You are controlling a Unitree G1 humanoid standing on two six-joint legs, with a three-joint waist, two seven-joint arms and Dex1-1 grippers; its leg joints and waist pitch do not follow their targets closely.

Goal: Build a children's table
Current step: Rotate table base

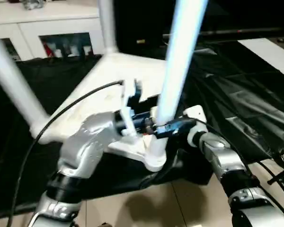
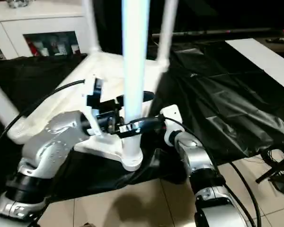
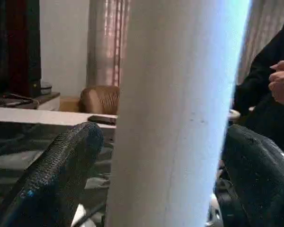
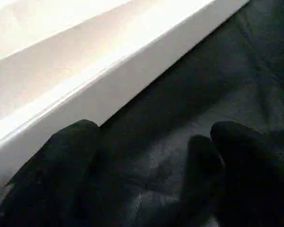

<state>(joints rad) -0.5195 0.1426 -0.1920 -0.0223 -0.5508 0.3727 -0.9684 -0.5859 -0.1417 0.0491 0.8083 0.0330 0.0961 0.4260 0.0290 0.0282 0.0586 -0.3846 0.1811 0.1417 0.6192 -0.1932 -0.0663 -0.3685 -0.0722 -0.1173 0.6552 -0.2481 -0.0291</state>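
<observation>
White cabinet (image 1: 42, 23) along back, glass-fronted shelves with small items inside. Black sheeting (image 2: 217, 99) draped over low surface, crumpled at right. Beige tiled floor (image 2: 146, 203) in front, black cables (image 2: 274, 165) at right. Curtain (image 3: 106, 47) behind, pale wall (image 3: 64, 42) beside it.

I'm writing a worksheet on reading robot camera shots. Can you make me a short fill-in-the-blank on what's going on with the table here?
1. The table top lies upside down on a ____ cloth.
2. The leg nearest the camera stands between the fingers of the ____ gripper.
3. In the head views, ____ legs rise from the table top.
4. The right gripper hangs over the cloth, beside the table top's ____.

Missing words: black; left; four; edge
</observation>
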